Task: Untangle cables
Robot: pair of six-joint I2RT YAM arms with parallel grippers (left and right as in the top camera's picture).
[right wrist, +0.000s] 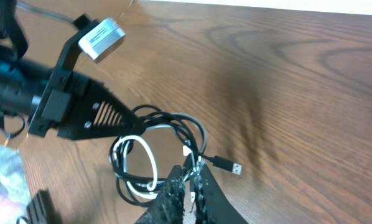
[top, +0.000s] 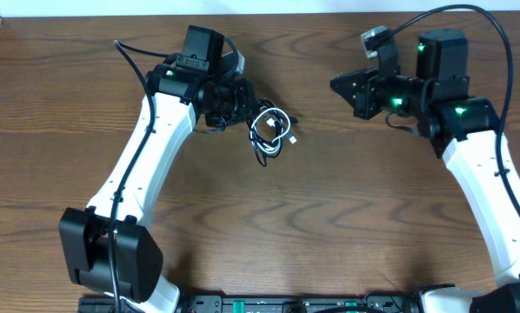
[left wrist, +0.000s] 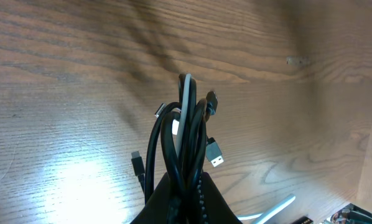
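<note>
Two looped cables (top: 273, 130), black and white, are clamped in left claw (top: 249, 109); right claw (top: 338, 85) is closed, empty.

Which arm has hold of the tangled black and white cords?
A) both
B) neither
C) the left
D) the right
C: the left pincer is shut on the cords, while the right pincer is shut on nothing, apart from them in the overhead view.
</note>
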